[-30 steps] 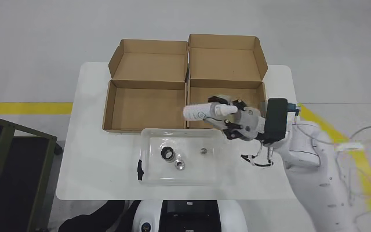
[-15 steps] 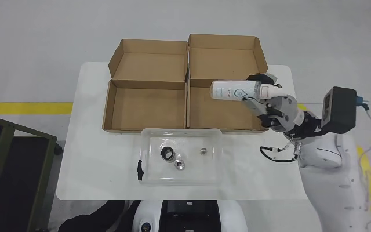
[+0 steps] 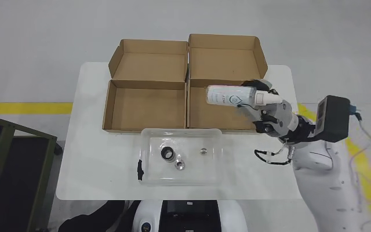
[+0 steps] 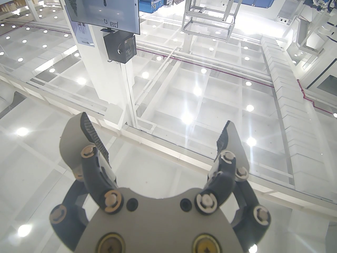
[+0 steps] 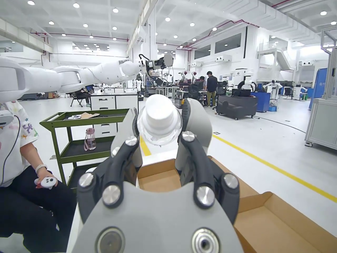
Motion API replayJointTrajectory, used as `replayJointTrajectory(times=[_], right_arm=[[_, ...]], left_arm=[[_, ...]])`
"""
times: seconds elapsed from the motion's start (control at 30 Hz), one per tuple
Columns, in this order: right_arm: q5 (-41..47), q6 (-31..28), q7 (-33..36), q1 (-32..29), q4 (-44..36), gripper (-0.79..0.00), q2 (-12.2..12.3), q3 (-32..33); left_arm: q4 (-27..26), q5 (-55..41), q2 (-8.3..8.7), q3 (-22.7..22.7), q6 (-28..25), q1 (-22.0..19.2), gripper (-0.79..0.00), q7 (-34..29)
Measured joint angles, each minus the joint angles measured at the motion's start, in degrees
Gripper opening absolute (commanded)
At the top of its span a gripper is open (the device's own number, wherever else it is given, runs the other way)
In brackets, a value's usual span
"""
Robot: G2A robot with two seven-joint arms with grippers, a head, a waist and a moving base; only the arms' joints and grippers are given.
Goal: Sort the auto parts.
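Right claw [image 3: 259, 99] gripped a white plastic bottle [image 3: 229, 94] by its cap end, over a brown cardboard box [image 3: 200, 119]. The long overhang could have levered the bottle loose.

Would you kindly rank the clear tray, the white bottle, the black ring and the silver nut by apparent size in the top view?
1. clear tray
2. white bottle, held up in the right gripper, so nearer the camera
3. black ring
4. silver nut, only slightly smaller

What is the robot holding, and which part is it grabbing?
The right end effector holds the white bottle by its cap end. The left end effector is open and holds nothing.
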Motion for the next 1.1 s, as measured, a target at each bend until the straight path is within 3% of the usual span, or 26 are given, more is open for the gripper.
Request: replayJointTrajectory(times=[0.63,1.1], right_arm=[[-10.1,5.4,3.4,0.9,8.2,-0.785,-0.5,-6.2],[-12.2,11.3,7.7,4.3,15.2,-0.785,-1.2,-10.3]], left_arm=[[0.0,0.0,0.0,0.0,0.0,0.0,0.0,0.0],[0.0,0.0,0.0,0.0,0.0,0.0,0.0,0.0]])
